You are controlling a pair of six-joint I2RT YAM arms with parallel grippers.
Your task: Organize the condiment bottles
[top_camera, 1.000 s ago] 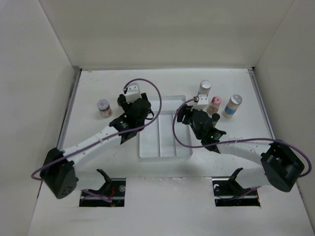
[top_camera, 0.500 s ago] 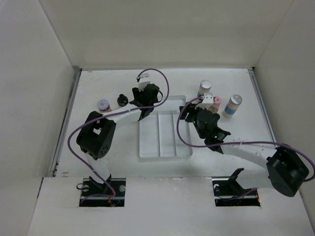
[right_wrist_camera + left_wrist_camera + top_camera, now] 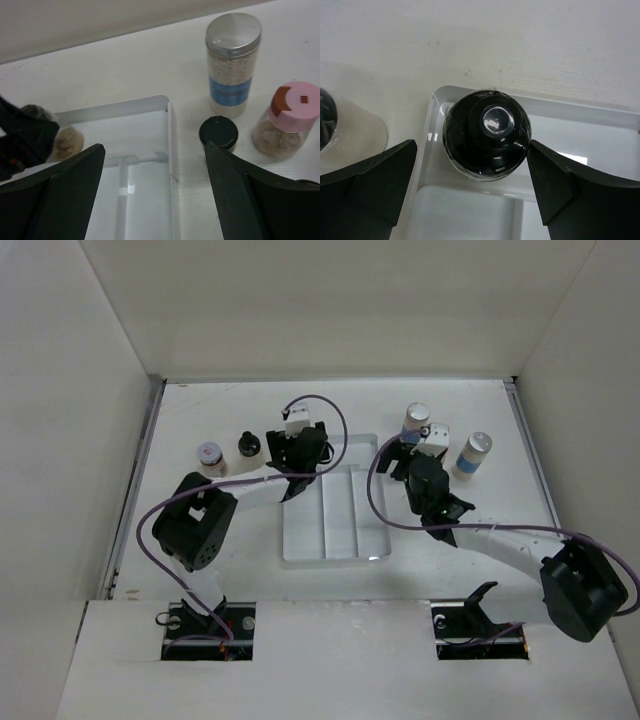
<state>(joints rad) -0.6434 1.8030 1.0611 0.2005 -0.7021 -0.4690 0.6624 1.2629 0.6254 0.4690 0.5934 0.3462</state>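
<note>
On the white counter (image 3: 520,40), the black-capped bottle (image 3: 487,134) stands upright in the far-left corner of the tray (image 3: 580,106), squarely between your left jaws, which are spread wide and not clamped on it.

No lettering, number or brand can be read in any view.
The tall clear bottle with the silver screw cap (image 3: 234,65) wears a blue band label, but no words resolve on it. The second silver-capped bottle with a blue-and-white label (image 3: 472,455) is too small to read. The pink-capped round jar (image 3: 287,120) shows only a plain reddish-brown flap on its lid.
</note>
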